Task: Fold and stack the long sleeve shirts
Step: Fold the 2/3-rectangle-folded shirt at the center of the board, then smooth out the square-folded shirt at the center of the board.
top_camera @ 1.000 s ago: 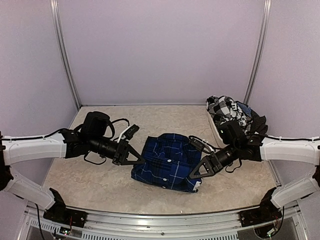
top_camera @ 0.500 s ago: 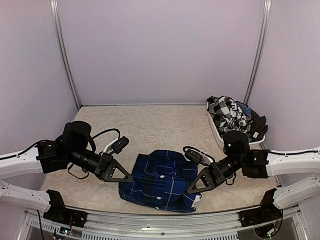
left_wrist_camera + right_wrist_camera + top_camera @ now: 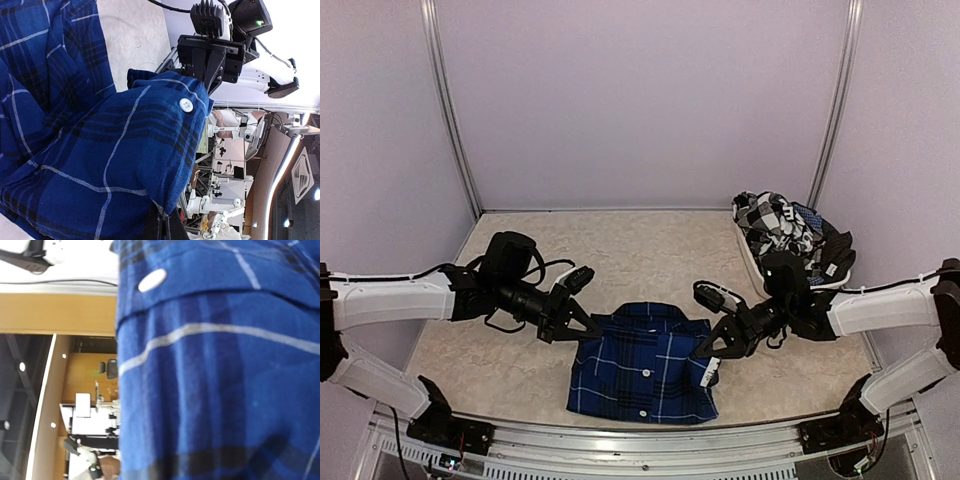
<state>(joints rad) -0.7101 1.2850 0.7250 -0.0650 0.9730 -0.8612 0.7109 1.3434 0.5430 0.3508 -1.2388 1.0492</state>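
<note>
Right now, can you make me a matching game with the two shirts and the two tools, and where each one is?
1 blue shirt
2 checked shirt
3 left tool
4 right tool

A heaped at the far right
B pinching the blue shirt's right corner
C spread out at the near middle
D pinching the blue shirt's left corner

Pairs: 1-C, 2-A, 3-D, 4-B

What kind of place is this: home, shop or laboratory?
Probably a robot laboratory test cell: plain panel walls enclose the table, the left arm and right arm are bolted at its near edge, and equipment racks show beyond.
</note>
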